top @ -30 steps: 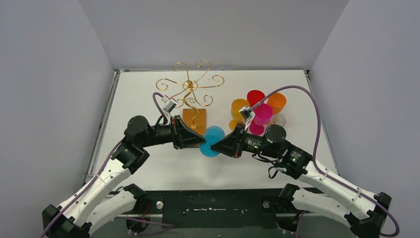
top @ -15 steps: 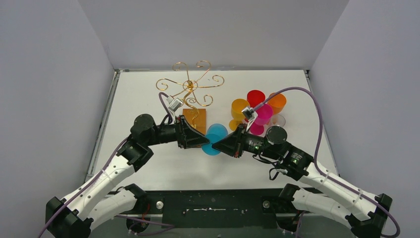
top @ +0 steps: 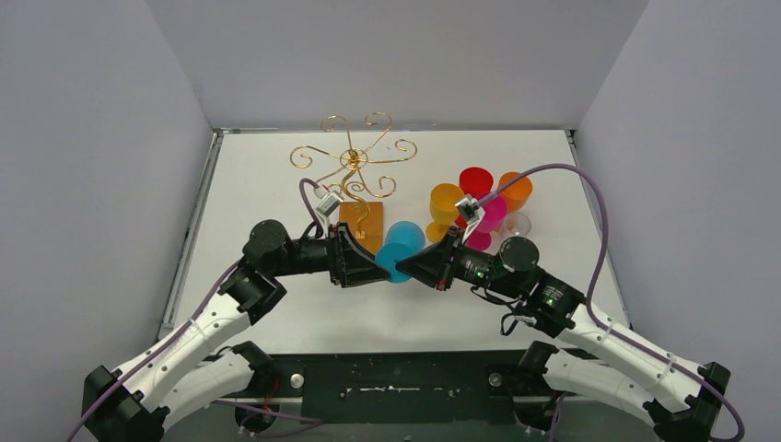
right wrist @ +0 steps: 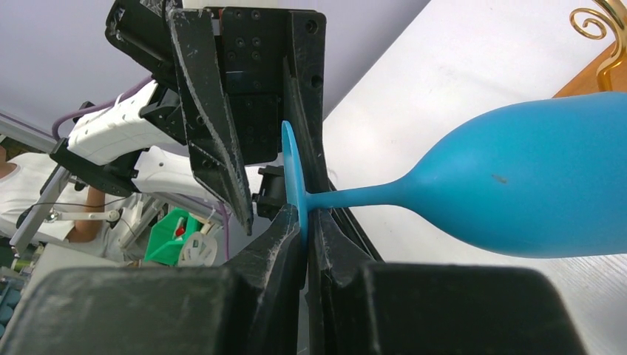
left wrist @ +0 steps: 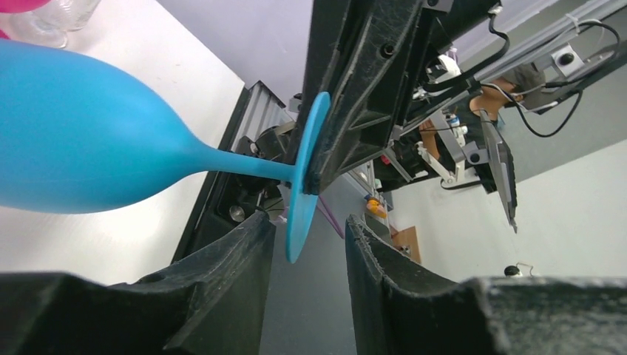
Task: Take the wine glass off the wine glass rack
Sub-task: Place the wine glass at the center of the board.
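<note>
I see the blue wine glass (top: 402,241) in the middle of the counter (top: 258,184), between my two arms. It is off the wine glass rack (top: 355,162). It lies on its side, with the bowl pointing to the far side and the round foot (left wrist: 299,207) pointing to the near side.

My right pincer (right wrist: 304,218) is squeezed tight on the foot of the glass. In the right wrist view its two fingers (right wrist: 273,251) press on the thin blue disc from both sides, with no gap. The stem sticks out straight from there to the big blue bowl.

My left pincer (left wrist: 307,229) is partly wide and holds nothing. In the left wrist view the foot hangs between its two fingers (left wrist: 222,274), and I see a gap on each side. The two pincers are tip to tip at the foot.

The rack stands on the far left side of the glass. Its gold wire curls spread out above its orange-brown wooden base (top: 361,221). The glass bowl is just to the right of that base. I cannot tell if they touch.

A bunch of colored glasses (top: 476,180) stands on the far right, near the right arm.
</note>
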Tool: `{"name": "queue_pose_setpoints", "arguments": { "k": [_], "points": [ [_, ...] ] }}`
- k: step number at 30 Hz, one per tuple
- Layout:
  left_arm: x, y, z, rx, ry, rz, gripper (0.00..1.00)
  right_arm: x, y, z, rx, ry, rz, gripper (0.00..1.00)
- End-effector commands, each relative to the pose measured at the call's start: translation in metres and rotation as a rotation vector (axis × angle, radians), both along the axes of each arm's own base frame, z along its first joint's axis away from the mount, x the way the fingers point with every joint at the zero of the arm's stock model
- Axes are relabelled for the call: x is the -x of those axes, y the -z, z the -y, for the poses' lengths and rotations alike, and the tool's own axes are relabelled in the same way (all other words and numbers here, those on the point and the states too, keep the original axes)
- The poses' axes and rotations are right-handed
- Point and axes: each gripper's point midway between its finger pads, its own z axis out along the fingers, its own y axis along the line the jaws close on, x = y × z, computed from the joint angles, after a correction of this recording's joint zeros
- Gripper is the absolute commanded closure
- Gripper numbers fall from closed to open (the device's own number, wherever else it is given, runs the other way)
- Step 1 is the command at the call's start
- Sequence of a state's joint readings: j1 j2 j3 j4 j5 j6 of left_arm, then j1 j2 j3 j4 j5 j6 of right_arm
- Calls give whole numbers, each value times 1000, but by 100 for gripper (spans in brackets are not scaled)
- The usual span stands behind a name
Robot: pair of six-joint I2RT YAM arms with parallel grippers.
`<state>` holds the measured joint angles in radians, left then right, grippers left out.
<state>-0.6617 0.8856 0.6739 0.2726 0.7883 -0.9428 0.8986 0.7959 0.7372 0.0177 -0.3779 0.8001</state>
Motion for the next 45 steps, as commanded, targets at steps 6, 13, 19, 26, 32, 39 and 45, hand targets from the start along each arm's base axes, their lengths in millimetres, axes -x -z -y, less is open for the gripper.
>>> {"name": "queue_pose_setpoints", "arguments": {
  "k": [6,13,19,26,32,39,45],
  "points": [
    [7,-16,12,60,21,77,75,0,-23,-5,-79,-11,64,100],
    [3,-12,13,58,-9,73,84,3,-21,-9,-76,-41,60,100],
    [-2,-12,12,69,-41,74,88,5,-18,-10,-73,-59,54,100],
    [0,-10,10,70,-45,89,100,4,-18,-8,-70,-42,54,93],
    [6,-3,4,34,-51,166,100,-3,-24,1,-64,21,70,54],
    [17,13,3,-11,-35,268,100,-28,-33,38,23,259,100,10],
    [23,30,-2,-12,-33,374,100,-74,20,99,272,686,-67,0]
  ]
}}
